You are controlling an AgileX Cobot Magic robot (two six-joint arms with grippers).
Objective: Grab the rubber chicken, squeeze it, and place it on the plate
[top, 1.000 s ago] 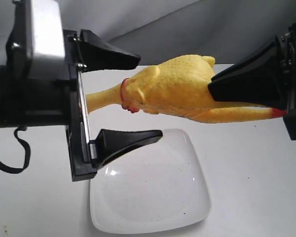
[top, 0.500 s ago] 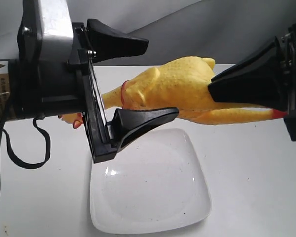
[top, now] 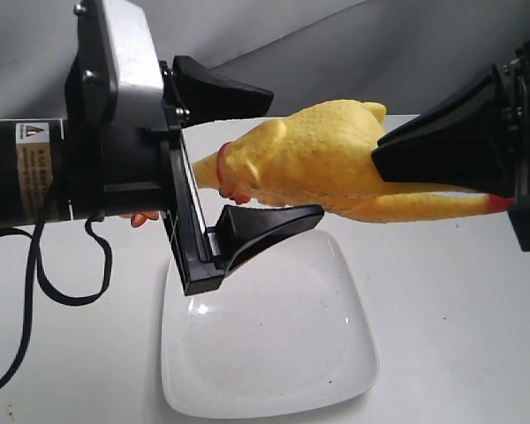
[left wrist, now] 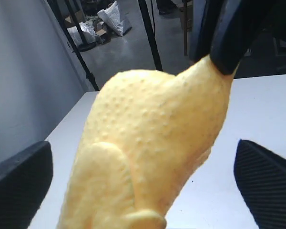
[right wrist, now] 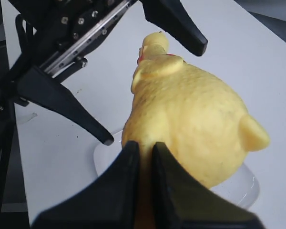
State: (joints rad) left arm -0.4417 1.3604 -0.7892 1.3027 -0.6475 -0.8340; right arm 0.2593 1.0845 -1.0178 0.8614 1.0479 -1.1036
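The yellow rubber chicken (top: 309, 159) hangs lengthwise in the air above the white square plate (top: 274, 353). My right gripper (top: 378, 159) is shut on its tail end; the red feet stick out past it. My left gripper (top: 293, 152) is open, one finger above and one below the chicken's chest by the red collar. In the left wrist view the body (left wrist: 152, 143) fills the space inside the left gripper (left wrist: 143, 181), with a gap on each side. In the right wrist view the right gripper (right wrist: 144, 148) pinches the chicken (right wrist: 190, 119). The head is mostly hidden behind the left gripper.
The white table (top: 459, 336) lies under everything. A black cable (top: 35, 265) loops down from the left arm. Beyond the table's far edge a grey backdrop (top: 336, 44) rises; the left wrist view shows stand legs (left wrist: 150, 33) on the floor.
My left gripper has slid to the right along the chicken, from around the neck to around the chest, staying open. The right gripper and the chicken have not moved.
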